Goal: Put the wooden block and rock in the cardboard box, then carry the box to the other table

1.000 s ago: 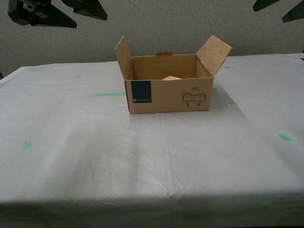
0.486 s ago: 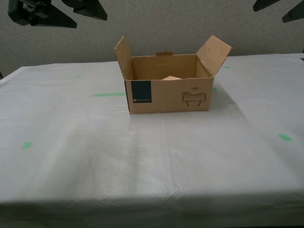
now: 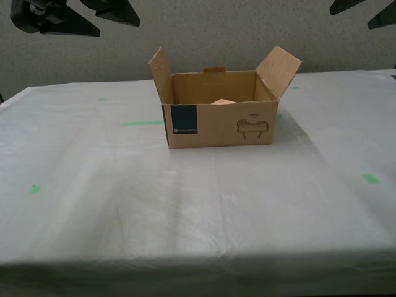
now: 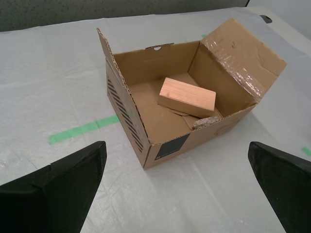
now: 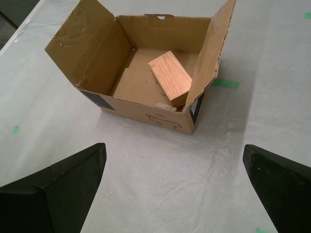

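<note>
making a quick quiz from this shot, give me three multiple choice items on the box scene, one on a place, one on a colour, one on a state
1. Where is the wooden block?
A. inside the cardboard box
B. on the sheet beside the box
C. held in a gripper

2. What colour are the tape marks on the white-sheeted table?
A. red
B. green
C. grey

3. What state are my first gripper and my second gripper in?
A. both shut on the box flaps
B. one open, one shut on the block
C. both open, apart from the box

Answers:
1 A, both wrist views show the block lying on the box floor, with the rock at the front wall.
2 B, green strips and spots show on the sheet.
3 C, each wrist view shows wide-spread jaws with only sheet between them.
</note>
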Controlling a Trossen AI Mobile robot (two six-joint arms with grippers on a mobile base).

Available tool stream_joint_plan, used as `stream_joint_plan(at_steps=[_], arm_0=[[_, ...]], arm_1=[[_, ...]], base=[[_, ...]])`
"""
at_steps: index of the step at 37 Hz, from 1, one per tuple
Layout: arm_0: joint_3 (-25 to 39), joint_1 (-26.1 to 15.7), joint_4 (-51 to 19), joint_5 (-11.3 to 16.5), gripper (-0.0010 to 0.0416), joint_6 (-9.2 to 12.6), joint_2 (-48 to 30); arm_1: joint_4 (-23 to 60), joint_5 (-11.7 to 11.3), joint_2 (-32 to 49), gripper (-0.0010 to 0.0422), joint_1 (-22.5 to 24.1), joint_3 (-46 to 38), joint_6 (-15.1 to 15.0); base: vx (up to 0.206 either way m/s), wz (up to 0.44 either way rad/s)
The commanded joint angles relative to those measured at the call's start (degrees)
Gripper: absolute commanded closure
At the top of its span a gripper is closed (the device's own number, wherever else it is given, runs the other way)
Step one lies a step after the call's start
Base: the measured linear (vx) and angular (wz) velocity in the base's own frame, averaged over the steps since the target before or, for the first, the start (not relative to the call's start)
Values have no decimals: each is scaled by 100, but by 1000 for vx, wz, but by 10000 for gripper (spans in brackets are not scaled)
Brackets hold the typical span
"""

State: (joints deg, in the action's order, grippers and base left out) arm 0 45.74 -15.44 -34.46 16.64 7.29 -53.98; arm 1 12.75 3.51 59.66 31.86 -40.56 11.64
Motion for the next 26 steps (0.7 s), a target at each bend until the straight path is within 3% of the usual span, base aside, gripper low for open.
stream_joint_plan(at_steps=[1,26], arm_0=[[4,-4,11,-2,12,4,0],[4,-4,11,-4,12,4,0]], arm_1=[[-4,-7,-2,12,2,0,-2],[-4,-7,-2,12,2,0,-2]], base=[[0,0],[0,0]])
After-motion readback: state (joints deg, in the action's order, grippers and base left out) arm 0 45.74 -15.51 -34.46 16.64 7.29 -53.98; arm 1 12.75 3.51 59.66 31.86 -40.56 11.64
